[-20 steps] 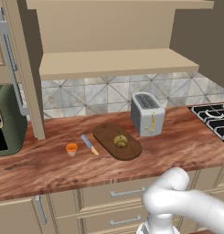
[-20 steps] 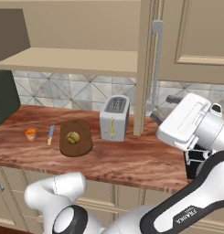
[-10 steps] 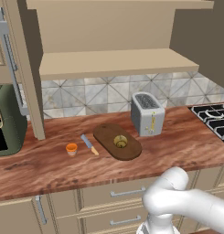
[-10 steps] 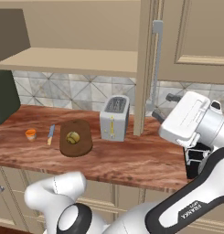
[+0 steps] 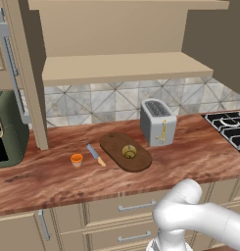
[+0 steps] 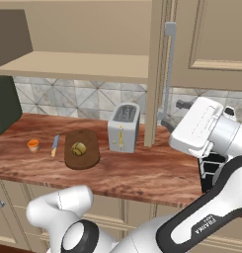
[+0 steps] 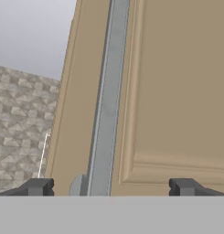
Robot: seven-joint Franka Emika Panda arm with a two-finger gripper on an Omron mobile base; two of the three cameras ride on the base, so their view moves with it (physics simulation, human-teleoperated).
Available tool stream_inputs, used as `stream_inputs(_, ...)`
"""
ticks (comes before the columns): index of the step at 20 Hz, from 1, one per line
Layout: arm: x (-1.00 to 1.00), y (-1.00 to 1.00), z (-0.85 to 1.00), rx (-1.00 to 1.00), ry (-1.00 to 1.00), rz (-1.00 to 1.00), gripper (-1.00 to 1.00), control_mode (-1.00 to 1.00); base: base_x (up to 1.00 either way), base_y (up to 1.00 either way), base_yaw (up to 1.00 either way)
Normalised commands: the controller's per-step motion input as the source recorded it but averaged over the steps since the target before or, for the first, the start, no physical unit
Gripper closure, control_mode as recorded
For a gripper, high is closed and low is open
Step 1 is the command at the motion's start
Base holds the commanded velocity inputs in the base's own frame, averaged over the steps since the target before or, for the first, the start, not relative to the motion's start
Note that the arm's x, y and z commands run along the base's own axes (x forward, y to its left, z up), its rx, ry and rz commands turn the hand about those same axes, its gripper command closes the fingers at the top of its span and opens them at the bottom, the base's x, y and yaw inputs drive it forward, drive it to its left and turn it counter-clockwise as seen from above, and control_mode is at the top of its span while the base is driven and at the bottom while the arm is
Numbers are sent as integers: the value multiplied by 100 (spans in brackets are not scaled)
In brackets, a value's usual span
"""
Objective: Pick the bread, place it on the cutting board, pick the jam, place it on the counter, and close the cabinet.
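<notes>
Olive-brown round bread (image 5: 129, 151) sits on dark oval wooden cutting board (image 5: 125, 152), tiny orange jam jar (image 5: 76, 159) on the reddish wood-grain surface (image 5: 53, 179), lower left. Gripper (image 7: 111, 186) spread wide, grasping nothing, facing the beige panelled cabinet door (image 7: 177, 87); push squarely beside the grey bar handle (image 7: 106, 100).

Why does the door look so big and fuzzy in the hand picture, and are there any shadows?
Hand view: the beige panelled cabinet door and its grey bar handle sit close to the open tool, so they look large and soft-edged. Left base view: the flat dark brown oval cutting board looks sharp, with only faint shadows.
</notes>
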Motion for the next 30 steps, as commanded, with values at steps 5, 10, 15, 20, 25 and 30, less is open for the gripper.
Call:
stream_inputs(5,0,19,0,0,0,0,-100,-100,0,0,0)
stream_inputs(10,0,19,0,0,0,0,-100,-100,0,0,0)
stream_inputs(15,0,16,0,0,0,0,-100,-100,0,0,0)
stream_inputs(20,0,20,0,0,0,0,-100,-100,0,0,0)
stream_inputs(25,0,31,0,0,2,0,-100,-100,0,0,0)
stream_inputs(30,0,39,0,0,3,0,-100,-100,0,0,0)
